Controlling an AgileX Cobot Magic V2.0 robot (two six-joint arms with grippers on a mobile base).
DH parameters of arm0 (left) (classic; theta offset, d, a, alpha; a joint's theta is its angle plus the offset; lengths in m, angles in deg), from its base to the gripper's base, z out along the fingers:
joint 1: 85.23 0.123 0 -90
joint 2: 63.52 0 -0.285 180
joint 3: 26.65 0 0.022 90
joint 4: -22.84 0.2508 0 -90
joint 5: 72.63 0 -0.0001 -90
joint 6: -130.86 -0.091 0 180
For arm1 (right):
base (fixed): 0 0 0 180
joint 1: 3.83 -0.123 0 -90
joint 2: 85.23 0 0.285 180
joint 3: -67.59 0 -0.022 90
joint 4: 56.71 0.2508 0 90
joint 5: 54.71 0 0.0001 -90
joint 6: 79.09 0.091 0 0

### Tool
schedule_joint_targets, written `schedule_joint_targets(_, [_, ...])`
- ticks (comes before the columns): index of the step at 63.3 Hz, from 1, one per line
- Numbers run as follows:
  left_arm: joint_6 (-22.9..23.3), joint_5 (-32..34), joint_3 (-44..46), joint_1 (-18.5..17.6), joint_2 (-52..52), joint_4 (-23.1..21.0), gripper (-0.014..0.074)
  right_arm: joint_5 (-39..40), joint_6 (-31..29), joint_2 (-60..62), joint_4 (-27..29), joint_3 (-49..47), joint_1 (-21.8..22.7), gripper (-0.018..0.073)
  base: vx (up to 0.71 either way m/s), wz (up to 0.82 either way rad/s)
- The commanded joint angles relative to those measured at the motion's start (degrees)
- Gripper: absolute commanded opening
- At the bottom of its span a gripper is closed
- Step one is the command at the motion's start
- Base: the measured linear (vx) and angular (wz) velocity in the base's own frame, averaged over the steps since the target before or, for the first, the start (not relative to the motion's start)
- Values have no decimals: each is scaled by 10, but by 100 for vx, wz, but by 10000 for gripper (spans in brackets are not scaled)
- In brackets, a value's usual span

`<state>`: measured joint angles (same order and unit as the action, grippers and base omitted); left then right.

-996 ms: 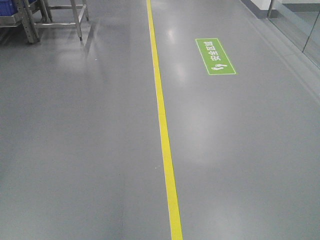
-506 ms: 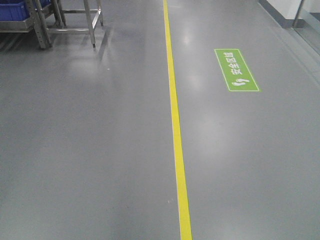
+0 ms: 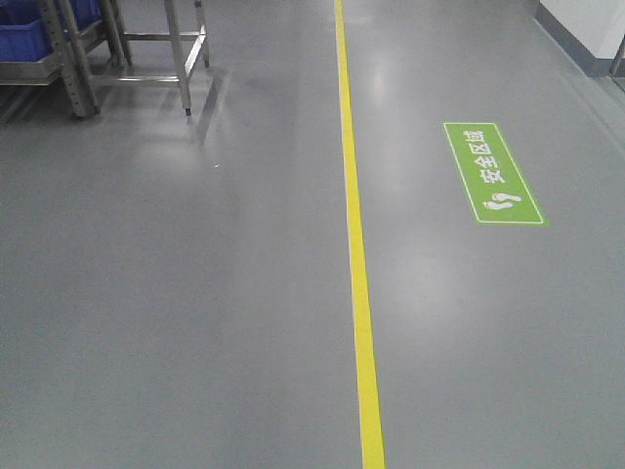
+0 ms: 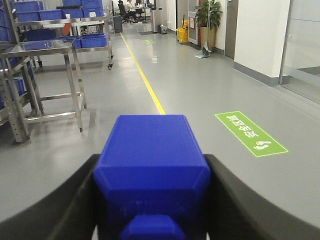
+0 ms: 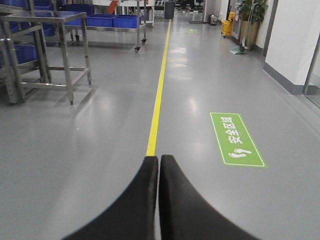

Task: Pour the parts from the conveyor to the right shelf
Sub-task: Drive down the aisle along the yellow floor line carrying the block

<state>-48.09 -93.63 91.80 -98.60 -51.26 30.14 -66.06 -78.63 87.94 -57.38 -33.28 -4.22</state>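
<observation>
1 part (image 4: 152,160) held by the left gripper (image 4: 152,200), right gripper (image 5: 159,165) empty
The blue part is clamped low-centre between the left fingers; the right gripper is pressed fully closed on nothing. A shelf (image 3: 80,68) is seen upper left.

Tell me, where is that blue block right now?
In the left wrist view, the blue block sits bottom centre, clamped in the left gripper, above the grey floor with the yellow line ahead.

The front view tilts down at the floor (image 3: 176,322) and yellow line (image 3: 357,274). Wrist views look level down the corridor, close over the left end effector (image 4: 152,160) and right end effector (image 5: 159,159), sharing that line and the green sign (image 5: 235,137) ahead-right of them
</observation>
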Motion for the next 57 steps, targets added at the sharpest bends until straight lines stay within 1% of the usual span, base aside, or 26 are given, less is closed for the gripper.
schedule_joint_targets(1, [5, 50, 14, -3, 8, 0, -6, 42, -5, 6, -1, 8, 1, -9, 64, -11])
schedule_joint_targets(39, [5, 50, 14, -3, 8, 0, -6, 43, -5, 6, -1, 8, 1, -9, 72, -17])
schedule_joint_targets(57, [5, 49, 14, -3, 8, 0, -6, 42, -5, 6, -1, 8, 1, -9, 83, -1])
